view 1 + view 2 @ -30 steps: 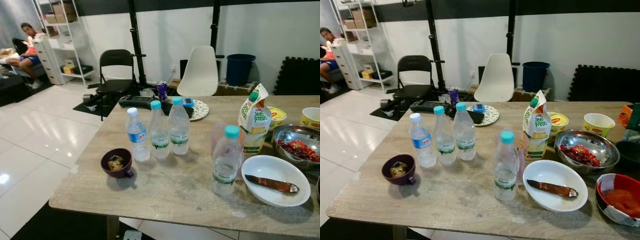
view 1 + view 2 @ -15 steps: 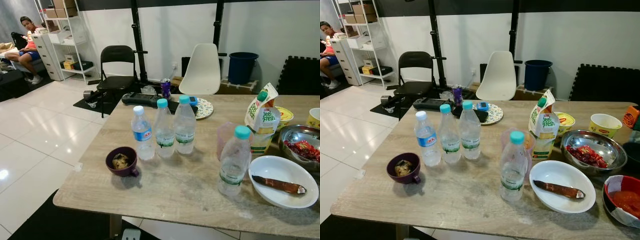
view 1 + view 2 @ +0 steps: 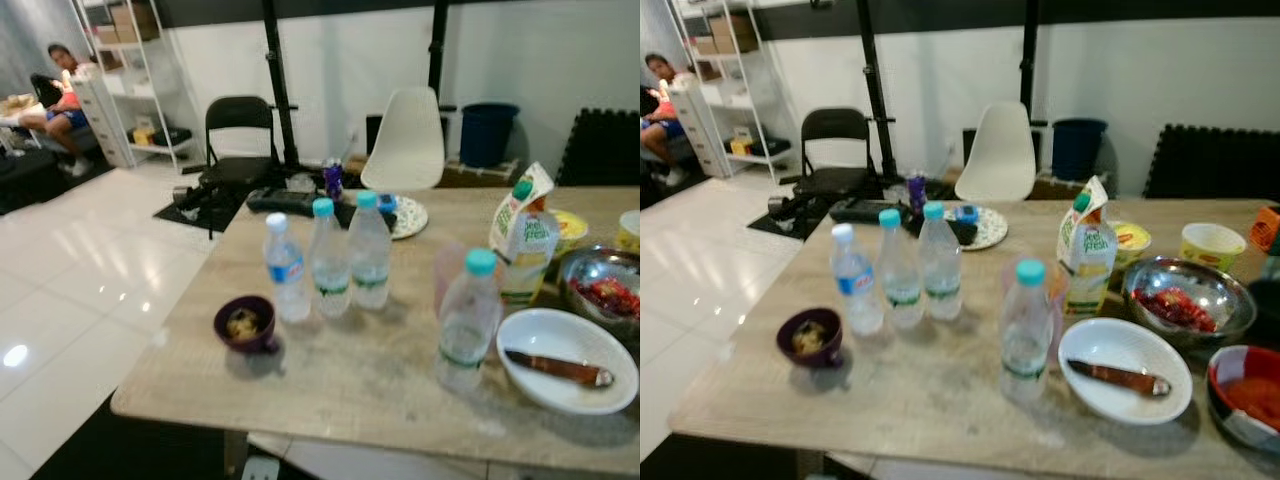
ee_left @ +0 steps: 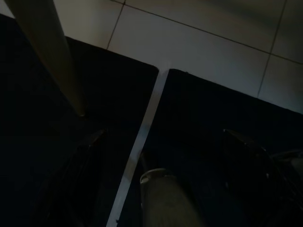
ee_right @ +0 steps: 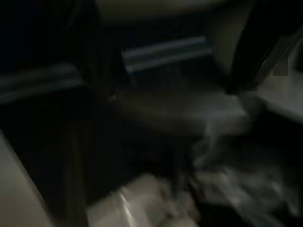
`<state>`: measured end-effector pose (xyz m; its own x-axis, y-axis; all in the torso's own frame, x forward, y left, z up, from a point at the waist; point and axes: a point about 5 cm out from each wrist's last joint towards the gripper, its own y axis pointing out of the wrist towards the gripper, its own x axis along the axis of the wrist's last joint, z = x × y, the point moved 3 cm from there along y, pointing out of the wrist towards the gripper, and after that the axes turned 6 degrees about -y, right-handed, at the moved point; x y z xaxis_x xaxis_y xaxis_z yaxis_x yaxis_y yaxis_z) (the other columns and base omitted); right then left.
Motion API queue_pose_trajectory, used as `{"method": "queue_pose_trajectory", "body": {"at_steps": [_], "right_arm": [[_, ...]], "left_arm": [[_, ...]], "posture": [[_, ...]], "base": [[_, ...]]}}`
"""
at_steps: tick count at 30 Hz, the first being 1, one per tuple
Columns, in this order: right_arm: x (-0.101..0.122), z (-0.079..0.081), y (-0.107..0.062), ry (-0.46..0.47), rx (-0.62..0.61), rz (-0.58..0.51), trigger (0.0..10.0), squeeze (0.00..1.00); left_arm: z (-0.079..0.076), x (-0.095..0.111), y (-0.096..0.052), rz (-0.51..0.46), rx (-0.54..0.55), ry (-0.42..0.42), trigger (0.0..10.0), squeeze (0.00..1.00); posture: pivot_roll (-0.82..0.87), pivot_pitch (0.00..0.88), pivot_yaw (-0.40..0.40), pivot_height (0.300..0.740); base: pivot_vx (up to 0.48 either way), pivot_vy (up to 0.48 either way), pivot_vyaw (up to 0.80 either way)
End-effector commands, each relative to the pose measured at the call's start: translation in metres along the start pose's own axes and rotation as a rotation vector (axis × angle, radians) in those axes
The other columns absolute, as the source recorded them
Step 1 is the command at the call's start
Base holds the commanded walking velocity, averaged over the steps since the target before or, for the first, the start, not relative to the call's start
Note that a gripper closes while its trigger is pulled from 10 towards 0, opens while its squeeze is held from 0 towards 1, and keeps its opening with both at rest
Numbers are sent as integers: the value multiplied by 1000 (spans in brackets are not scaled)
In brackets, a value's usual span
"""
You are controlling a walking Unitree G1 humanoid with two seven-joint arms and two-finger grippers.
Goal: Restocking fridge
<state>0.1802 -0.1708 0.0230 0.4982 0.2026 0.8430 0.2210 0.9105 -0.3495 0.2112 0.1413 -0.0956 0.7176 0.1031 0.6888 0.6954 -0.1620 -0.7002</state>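
**Approach to desk: view shifting, nothing handled yet**

Change noted: across the last second the whole head view has slid and is now blurred. I read that as my own walking or turning, not as any item moving. The layout on the desk (image 3: 330,370) matches the earlier frames.

Stock for the fridge, as I judge it: three bottles (image 3: 328,258) standing close together at frame centre, a fourth bottle (image 3: 462,320) right of centre, and a juice carton (image 3: 524,240) behind it toward the right edge. A purple cup (image 3: 244,324) sits lower left of the trio; a white bowl (image 3: 566,360) with a sausage-like item lies at lower right.

The left arm hangs idle under the desk; the right arm is moving. Left wrist view: dark mat, pale floor tiles, a desk leg (image 4: 45,52); its fingers (image 4: 87,179) look spread apart and hold nothing. Right wrist view is dark and smeared; I cannot tell the state of that gripper.

Meaning: still in approach. No pick has begun; the fridge is yet to be located.
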Motion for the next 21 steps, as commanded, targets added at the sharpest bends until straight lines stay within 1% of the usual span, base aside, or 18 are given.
{"method": "queue_pose_trajectory", "body": {"at_steps": [1,2,3,4,5,6,8,9,10,11,12,14,16,17,18,19,20,21], "right_arm": [[52,9,1,-48,76,-178,10000,0],[94,20,-4,-96,144,-315,10000,0],[94,20,-4,-96,144,-315,10000,0],[123,33,-9,-137,214,-403,10000,0],[144,44,-14,-172,276,-463,10000,0],[144,44,-14,-172,276,-463,10000,0],[178,61,-26,-245,357,-564,10000,0],[191,67,-31,-277,380,-607,10000,0],[206,67,-37,-311,357,-672,10000,0],[219,63,-41,-342,310,-733,10000,0],[230,57,-45,-374,238,-787,10000,0],[230,57,-45,-374,238,-787,10000,0],[253,41,-55,-432,68,-881,10000,0],[262,36,-61,-491,-17,-872,10000,0],[262,36,-61,-491,-17,-872,10000,0],[266,33,-64,-530,-66,-858,10000,0],[266,33,-64,-530,-66,-858,10000,0],[274,26,-72,-537,-156,-873,10000,337]], "left_arm": [[11,-6,-4,19,20,15,10000,0],[12,-8,-4,23,20,16,10000,0],[12,-8,-4,23,20,16,10000,0],[12,-9,-5,26,19,17,10000,0],[12,-11,-5,29,19,17,10000,0],[12,-11,-5,29,19,17,10000,0],[12,-12,-6,31,19,18,10000,0],[13,-12,-6,31,19,18,10000,0],[13,-11,-6,31,20,18,10000,0],[13,-11,-6,30,20,19,10000,0],[13,-11,-6,29,20,19,10000,0],[13,-11,-6,29,20,19,10000,0],[13,-11,-6,28,20,19,10000,0],[13,-11,-6,29,20,21,10000,0],[13,-11,-6,29,20,21,10000,0],[13,-11,-6,29,20,23,10000,0],[13,-11,-6,29,20,23,10000,0],[13,-11,-6,28,19,25,10000,0]], "posture": [[-55,43,76,740],[-56,44,77,740],[-56,44,77,740],[-56,44,77,740],[-56,41,77,740],[-56,41,77,740],[-53,39,76,740],[-52,38,75,740],[-52,38,75,740],[-52,38,75,740],[-52,38,75,740],[-52,38,75,740],[-48,36,77,740],[-49,36,78,740],[-49,36,78,740],[-49,36,78,740],[-49,36,78,740],[-50,39,80,740]], "base": [[0,0,0],[0,0,0],[0,0,0],[0,0,0],[0,0,0],[0,0,0],[0,0,0],[0,0,0],[0,0,0],[0,0,0],[0,0,0],[0,0,0],[0,0,0],[0,0,0],[0,0,0],[0,0,0],[0,0,0],[0,0,0]]}}
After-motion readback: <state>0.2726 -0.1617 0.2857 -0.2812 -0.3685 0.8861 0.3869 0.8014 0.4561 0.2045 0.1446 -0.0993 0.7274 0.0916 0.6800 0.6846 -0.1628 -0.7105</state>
